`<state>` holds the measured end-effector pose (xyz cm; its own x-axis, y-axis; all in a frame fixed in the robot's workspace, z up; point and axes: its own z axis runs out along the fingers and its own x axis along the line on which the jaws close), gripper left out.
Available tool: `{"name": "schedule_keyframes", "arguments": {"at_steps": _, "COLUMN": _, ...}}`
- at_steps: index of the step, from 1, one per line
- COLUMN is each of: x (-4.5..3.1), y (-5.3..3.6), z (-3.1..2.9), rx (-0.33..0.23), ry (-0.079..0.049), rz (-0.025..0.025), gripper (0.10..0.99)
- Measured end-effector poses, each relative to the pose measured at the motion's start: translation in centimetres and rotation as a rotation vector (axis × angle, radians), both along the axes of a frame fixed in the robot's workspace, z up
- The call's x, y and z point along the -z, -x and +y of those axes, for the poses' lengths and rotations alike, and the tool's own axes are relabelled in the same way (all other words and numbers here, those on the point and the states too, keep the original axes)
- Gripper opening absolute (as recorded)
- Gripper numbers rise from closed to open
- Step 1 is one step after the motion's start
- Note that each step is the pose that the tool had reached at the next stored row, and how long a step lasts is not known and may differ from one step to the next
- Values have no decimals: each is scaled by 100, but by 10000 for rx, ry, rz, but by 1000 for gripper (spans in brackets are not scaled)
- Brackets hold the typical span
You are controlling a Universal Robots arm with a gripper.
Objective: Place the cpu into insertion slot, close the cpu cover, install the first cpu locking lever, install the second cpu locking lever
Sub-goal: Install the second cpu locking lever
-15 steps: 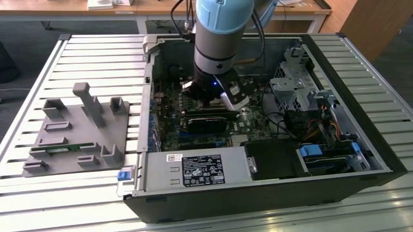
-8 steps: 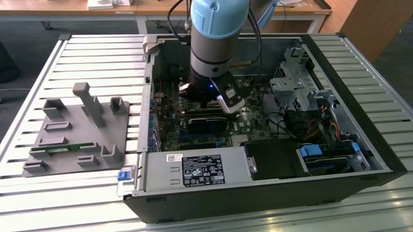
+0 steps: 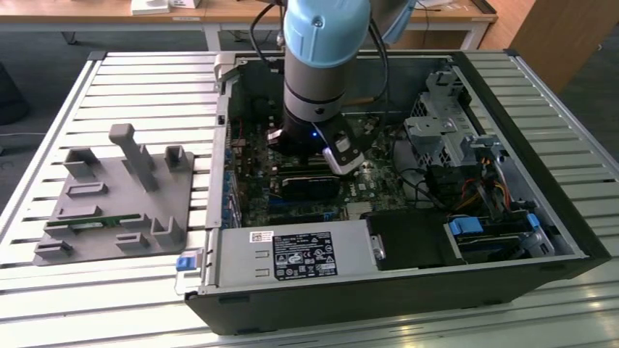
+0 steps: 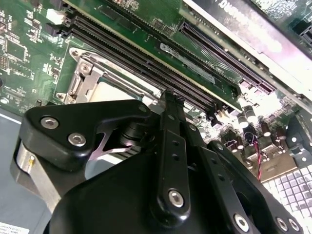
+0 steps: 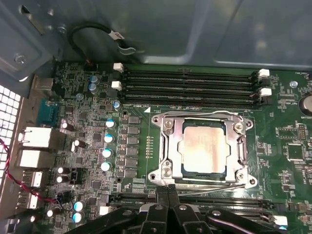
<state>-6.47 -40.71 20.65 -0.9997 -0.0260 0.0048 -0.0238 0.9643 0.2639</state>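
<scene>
In the first wrist view the cpu (image 5: 204, 148), a pale silvery-beige square, lies in the insertion slot (image 5: 161, 122) on the green board. The cpu cover (image 5: 239, 146), a silvery frame, is down flat around it, and the chip shows through its window. A thin silvery locking lever (image 5: 219, 187) runs along the socket edge nearest my gripper (image 5: 168, 189). The two black fingers are pressed together and shut, their tips right at that edge, with nothing seen between them. In the second wrist view my gripper (image 4: 168, 105) reaches toward the cover (image 4: 80, 85). The exterior view shows the arm (image 3: 314, 72) reaching down into the computer case.
Black memory slots (image 5: 190, 85) lie just beyond the socket, more slots (image 5: 219, 201) under the fingers. Capacitors (image 5: 107, 146) and rear ports (image 5: 36, 139) flank it. The case holds a power supply (image 3: 290, 254), black card (image 3: 309, 187) and drive cage (image 3: 445, 130). A grey fixture (image 3: 116, 196) sits on the table.
</scene>
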Motion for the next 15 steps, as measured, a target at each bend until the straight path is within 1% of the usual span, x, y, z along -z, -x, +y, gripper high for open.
{"name": "schedule_keyframes", "arguments": {"at_steps": 2, "x": 11, "y": 7, "z": -1, "rx": 4, "ry": -46, "rz": 2, "gripper": 106}}
{"name": "schedule_keyframes", "arguments": {"at_steps": 7, "x": 17, "y": 25, "z": -1, "rx": 6, "ry": -238, "rz": 0, "gripper": 106}}
{"name": "schedule_keyframes", "arguments": {"at_steps": 9, "x": 22, "y": 28, "z": -5, "rx": 6, "ry": -268, "rz": -1, "gripper": 106}}
{"name": "schedule_keyframes", "arguments": {"at_steps": 11, "x": 24, "y": 29, "z": -22, "rx": 6, "ry": -299, "rz": 0, "gripper": 106}}
{"name": "schedule_keyframes", "arguments": {"at_steps": 15, "x": 26, "y": 29, "z": -63, "rx": 7, "ry": -415, "rz": -1, "gripper": 106}}
